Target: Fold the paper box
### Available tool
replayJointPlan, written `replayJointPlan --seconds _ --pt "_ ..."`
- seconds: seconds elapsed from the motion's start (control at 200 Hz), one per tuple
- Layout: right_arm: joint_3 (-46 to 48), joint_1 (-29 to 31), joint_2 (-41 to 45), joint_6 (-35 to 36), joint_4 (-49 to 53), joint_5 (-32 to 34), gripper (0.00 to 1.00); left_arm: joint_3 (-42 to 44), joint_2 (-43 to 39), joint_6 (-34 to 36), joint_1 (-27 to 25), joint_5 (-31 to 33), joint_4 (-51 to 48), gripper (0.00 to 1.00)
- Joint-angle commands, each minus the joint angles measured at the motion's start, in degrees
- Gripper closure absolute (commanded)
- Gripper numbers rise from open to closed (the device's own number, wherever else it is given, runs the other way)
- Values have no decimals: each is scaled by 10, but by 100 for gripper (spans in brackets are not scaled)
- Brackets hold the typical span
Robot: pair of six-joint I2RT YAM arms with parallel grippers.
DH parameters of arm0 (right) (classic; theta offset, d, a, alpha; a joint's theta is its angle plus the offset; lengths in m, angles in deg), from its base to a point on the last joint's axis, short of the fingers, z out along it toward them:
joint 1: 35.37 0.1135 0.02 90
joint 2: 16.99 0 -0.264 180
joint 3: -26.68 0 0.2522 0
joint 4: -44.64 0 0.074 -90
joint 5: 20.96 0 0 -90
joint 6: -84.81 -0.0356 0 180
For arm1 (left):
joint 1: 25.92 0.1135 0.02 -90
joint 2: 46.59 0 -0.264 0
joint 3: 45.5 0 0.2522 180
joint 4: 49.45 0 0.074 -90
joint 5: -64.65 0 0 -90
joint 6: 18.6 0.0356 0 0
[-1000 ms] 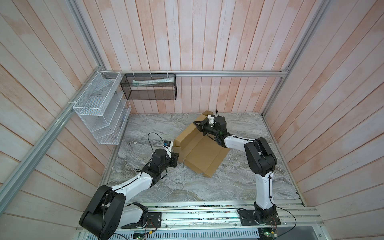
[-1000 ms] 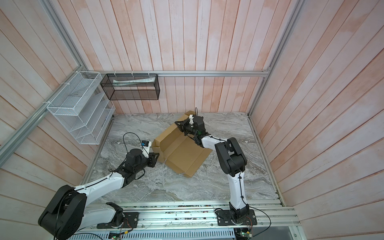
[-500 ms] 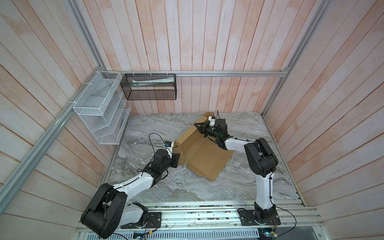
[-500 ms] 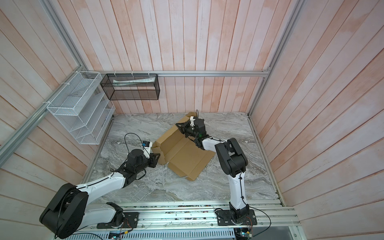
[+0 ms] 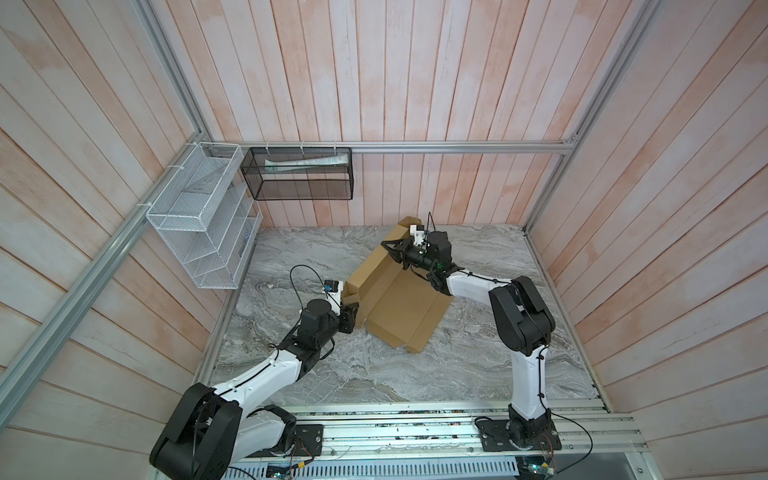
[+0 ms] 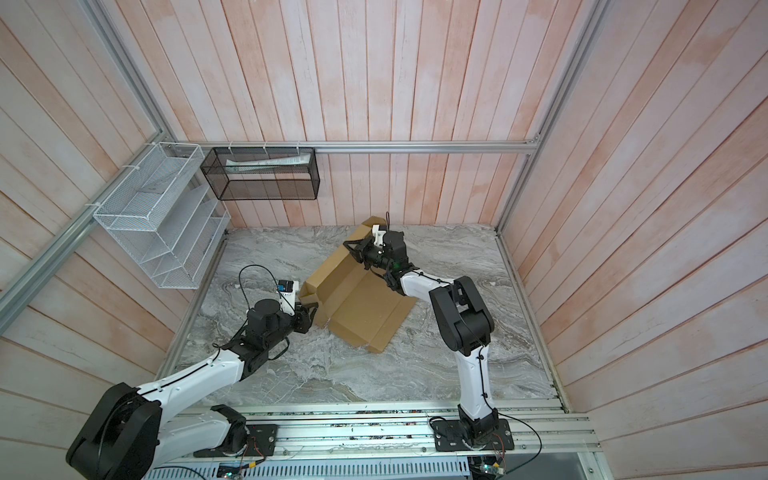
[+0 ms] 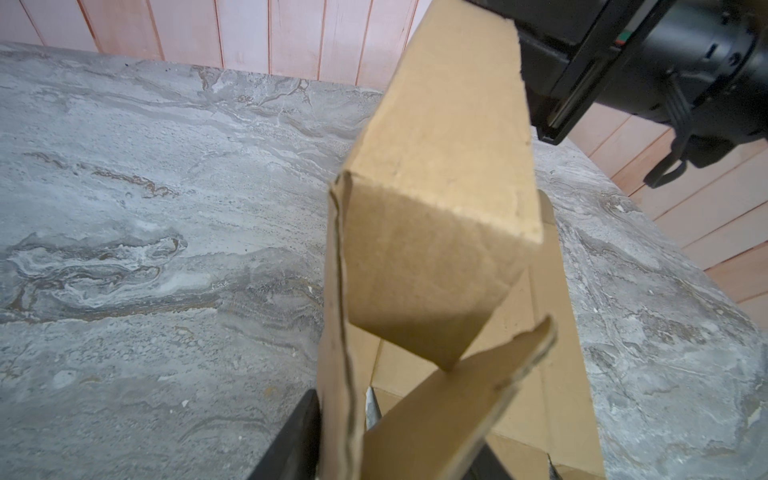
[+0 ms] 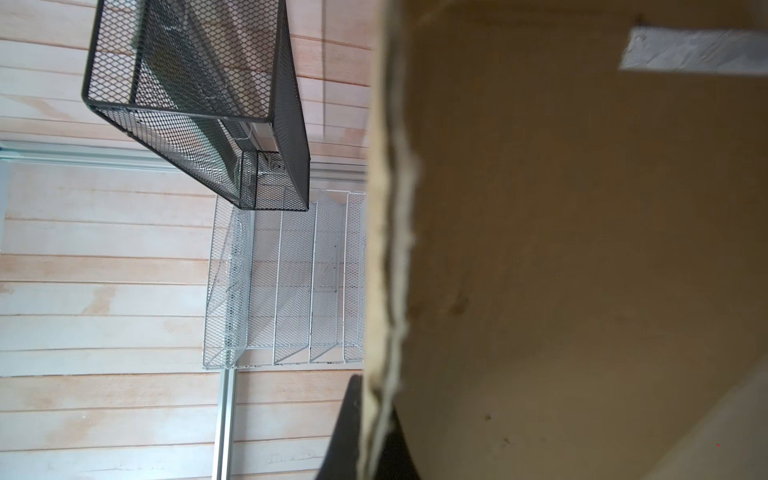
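Judged barely begun: one long wall of the paper box raised, one end pinched in the closed right claw, the other straddled by the left claw, grip unclear; remaining panels beside both claws flat on the surface, unfolded.

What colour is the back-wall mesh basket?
The basket is black; the right wrist view shows it best.

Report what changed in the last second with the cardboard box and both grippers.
The right gripper, shut on the raised wall of the paper box at its far end, shifted slightly left in both top views, carrying that end along. The flat panel slid a little nearer, then back. The left gripper stayed at the wall's near end.
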Motion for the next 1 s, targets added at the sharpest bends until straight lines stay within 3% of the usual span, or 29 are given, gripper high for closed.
replayJointPlan --seconds 0.0,0.53,0.995 --pt "-4 3 9 28 -20 -23 99 12 -15 14 -3 -4 -9 51" --pt "33 -4 -14 21 -81 -47 100 36 -86 -15 -3 -51 -73 37" --pt "-31 -6 -26 36 16 -46 100 53 -122 -18 -2 -32 -114 34"
